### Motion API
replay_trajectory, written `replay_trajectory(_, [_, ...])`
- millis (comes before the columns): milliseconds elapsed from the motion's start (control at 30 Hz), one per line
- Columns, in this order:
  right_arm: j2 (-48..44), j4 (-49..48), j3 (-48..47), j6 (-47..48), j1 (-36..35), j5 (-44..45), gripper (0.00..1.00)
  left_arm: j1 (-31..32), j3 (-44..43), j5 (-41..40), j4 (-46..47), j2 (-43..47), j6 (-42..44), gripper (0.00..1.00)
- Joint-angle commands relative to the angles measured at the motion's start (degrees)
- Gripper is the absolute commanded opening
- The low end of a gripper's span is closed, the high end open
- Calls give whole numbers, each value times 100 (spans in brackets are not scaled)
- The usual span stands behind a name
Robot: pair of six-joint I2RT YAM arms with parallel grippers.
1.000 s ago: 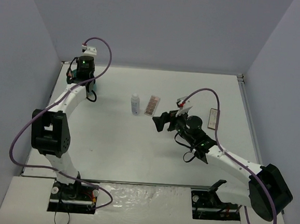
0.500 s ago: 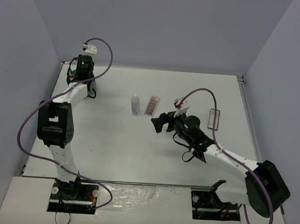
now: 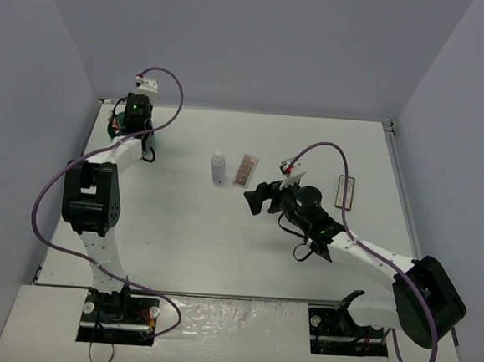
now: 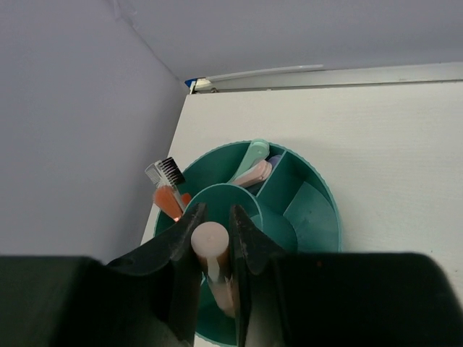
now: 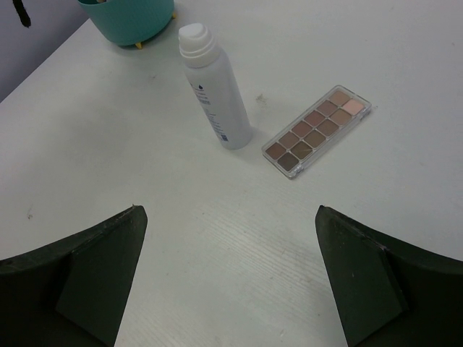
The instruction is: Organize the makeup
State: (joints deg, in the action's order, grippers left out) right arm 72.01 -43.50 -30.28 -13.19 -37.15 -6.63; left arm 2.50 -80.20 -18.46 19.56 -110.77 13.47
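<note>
My left gripper (image 4: pixel 215 210) hangs over the round teal tub (image 4: pixel 318 217) at the table's far left corner. It is shut on a pink stick (image 4: pixel 210 242) whose lower end reaches into the tub's centre cup. The tub's outer compartments hold a teal stick (image 4: pixel 253 154), another pink one (image 4: pixel 255 173) and an orange comb brush (image 4: pixel 168 191). A white bottle (image 5: pixel 213 90) stands upright mid-table beside the pinkish-brown palette (image 5: pixel 318 130). My right gripper (image 5: pixel 230 210) is open and empty, just short of both. A small dark-framed compact (image 3: pixel 345 192) lies to the right.
Grey walls close in the table on the left, back and right. The tub (image 3: pixel 116 126) sits tight against the left wall. In the top view the right arm (image 3: pixel 362 253) stretches diagonally across the table's right half.
The left arm's elbow has swung slightly away from the left wall while its gripper stayed over the tub. The right gripper has barely moved.
</note>
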Motion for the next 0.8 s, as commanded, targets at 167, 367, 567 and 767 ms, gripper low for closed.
replay_trajectory(167, [-74,-501,-74,62,41,-92,100,-107,80,-70,423,326,-13,43])
replay_trajectory(367, [-319,-84,-208,-26,94,331,100,-110,241,89,364,848,-399,62])
replay_trajectory(567, [-694,846,-413,-212,194,1263,100,-110,252,525,0,1508,-952,79])
replay_trajectory(767, [-1137,2117,-504,-724,667,2243,100,-106,147,845,-603,2078,-1907,87])
